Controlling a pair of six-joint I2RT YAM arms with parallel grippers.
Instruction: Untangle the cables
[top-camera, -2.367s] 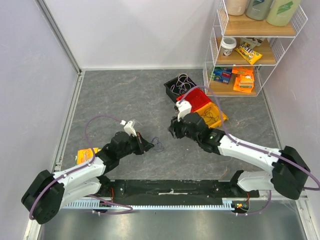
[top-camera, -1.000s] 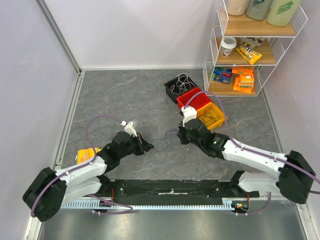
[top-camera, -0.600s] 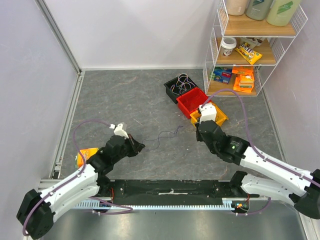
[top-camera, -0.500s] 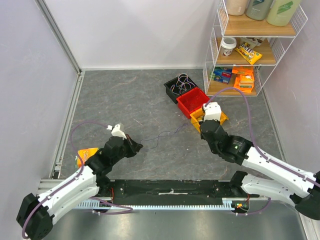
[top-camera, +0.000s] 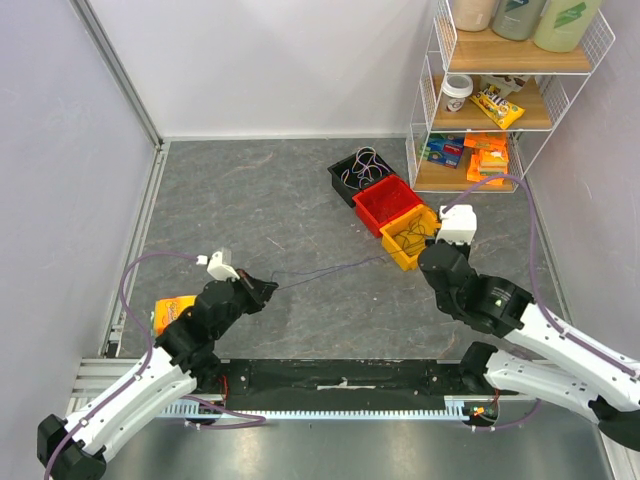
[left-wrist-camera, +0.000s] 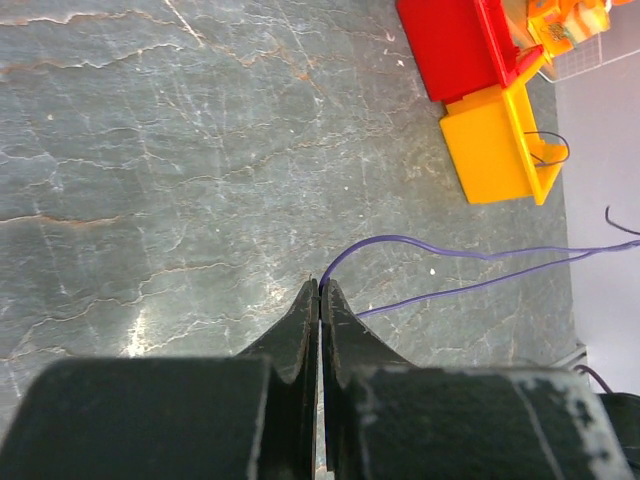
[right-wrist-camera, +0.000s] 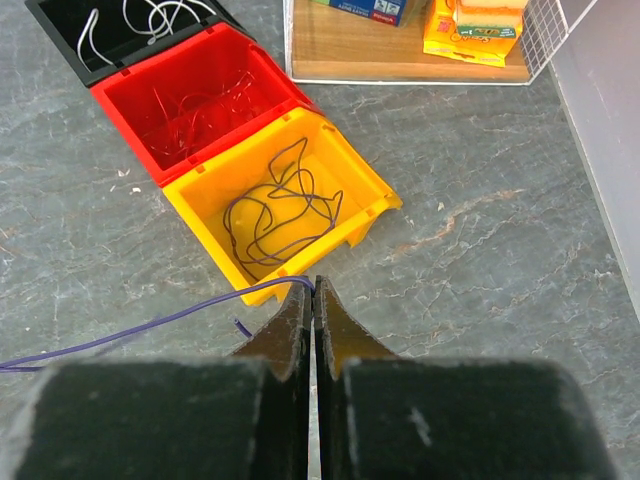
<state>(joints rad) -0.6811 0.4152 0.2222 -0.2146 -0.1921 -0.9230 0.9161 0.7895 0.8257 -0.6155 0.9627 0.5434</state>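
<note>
Wire (top-camera: 320, 272), thin, floppy and dark purple, now runs nearly straight across the bench (top-camera: 250, 200) between the two claws. Half a second ago it sagged in waves, and both arms have since drawn further apart. Left claw (left-wrist-camera: 320, 288) is pinched tight on one end, the strand curving out from its black tips. The right claw (right-wrist-camera: 313, 285) is pinched tight on the other end, just in front of the yellow bin (right-wrist-camera: 195, 230). That square plastic bin holds a loose dark coil; beside it sit a red bin (right-wrist-camera: 125, 135) and a black bin (right-wrist-camera: 60, 50). The bench is grey and veined like stone.
</note>
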